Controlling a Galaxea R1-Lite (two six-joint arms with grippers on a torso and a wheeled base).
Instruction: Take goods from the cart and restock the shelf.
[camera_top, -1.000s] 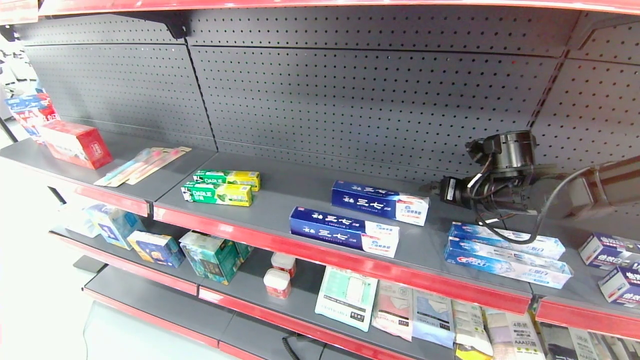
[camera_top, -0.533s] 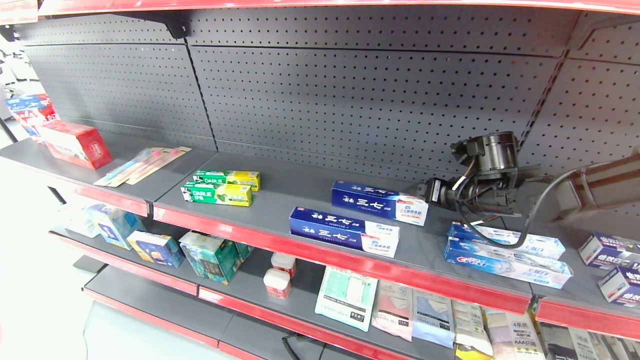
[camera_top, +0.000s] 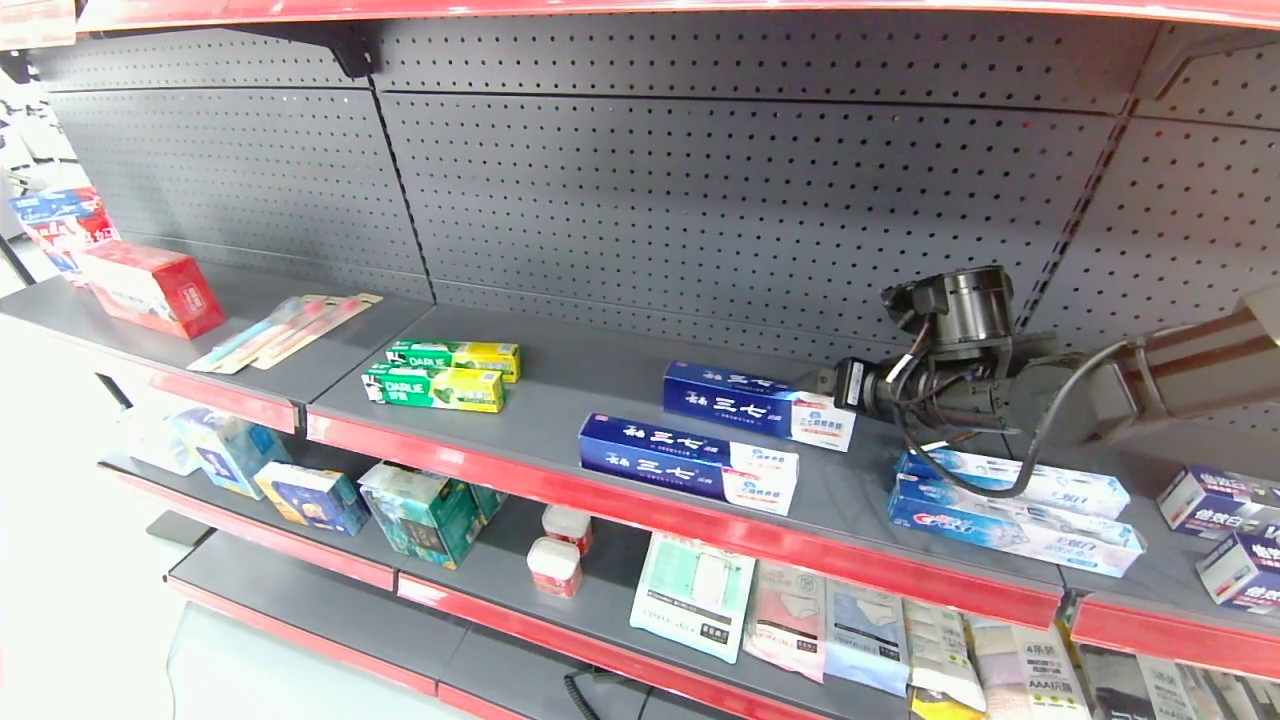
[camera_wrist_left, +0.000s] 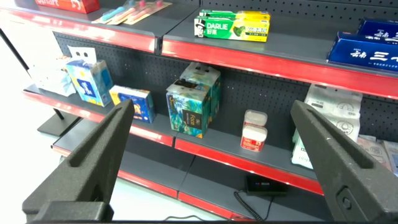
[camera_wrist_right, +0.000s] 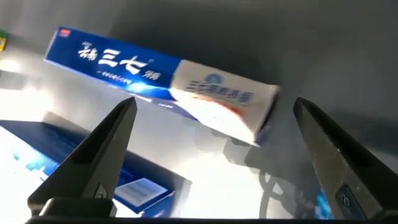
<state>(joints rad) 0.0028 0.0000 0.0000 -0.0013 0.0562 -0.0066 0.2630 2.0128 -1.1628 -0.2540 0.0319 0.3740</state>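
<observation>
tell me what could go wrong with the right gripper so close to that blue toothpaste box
The open right gripper sits at the white end of the rear blue box; advancing could shove it askew, perhaps into the front blue box. The arm's cable loops low over the light blue boxes and might snag them.

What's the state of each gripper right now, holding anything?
Left gripper: open, holding nothing.
Right gripper: open, holding nothing; the rear blue toothpaste box lies just ahead of it.
</observation>
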